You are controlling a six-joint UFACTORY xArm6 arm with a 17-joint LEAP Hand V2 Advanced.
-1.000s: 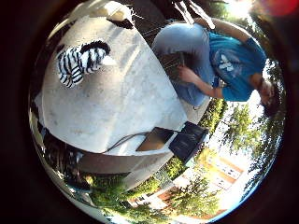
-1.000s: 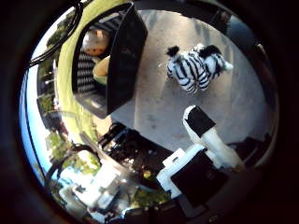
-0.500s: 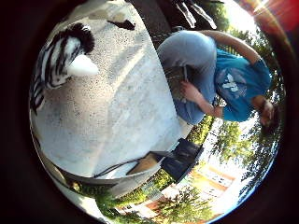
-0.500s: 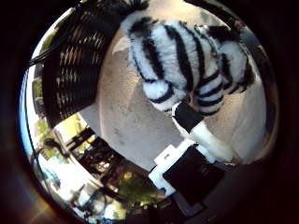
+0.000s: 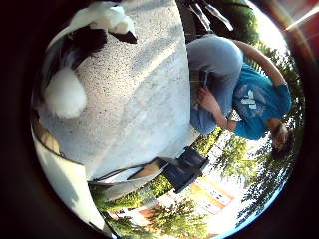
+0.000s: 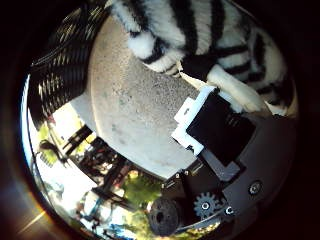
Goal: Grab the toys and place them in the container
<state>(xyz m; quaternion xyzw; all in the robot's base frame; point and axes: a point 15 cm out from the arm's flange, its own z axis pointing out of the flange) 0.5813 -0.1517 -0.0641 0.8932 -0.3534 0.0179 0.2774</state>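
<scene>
A black-and-white striped zebra plush lies on the round grey table and fills much of the thumb side palm view, so it is close under the palm. My right hand is right over it, and one straight finger reaches to the plush's underside. The hand is open and not closed round the toy. The little finger side palm view shows the zebra's white end close by. The black mesh container stands at the table's edge beside the zebra.
A white and black finger of my hand shows over the table. A person sits beside the table. A dark boxy object sits past the table's edge. Trees and buildings lie beyond.
The hand has come down much closer to the zebra, which now fills far more of both views. The container has slid towards the picture's edge as the camera moved.
</scene>
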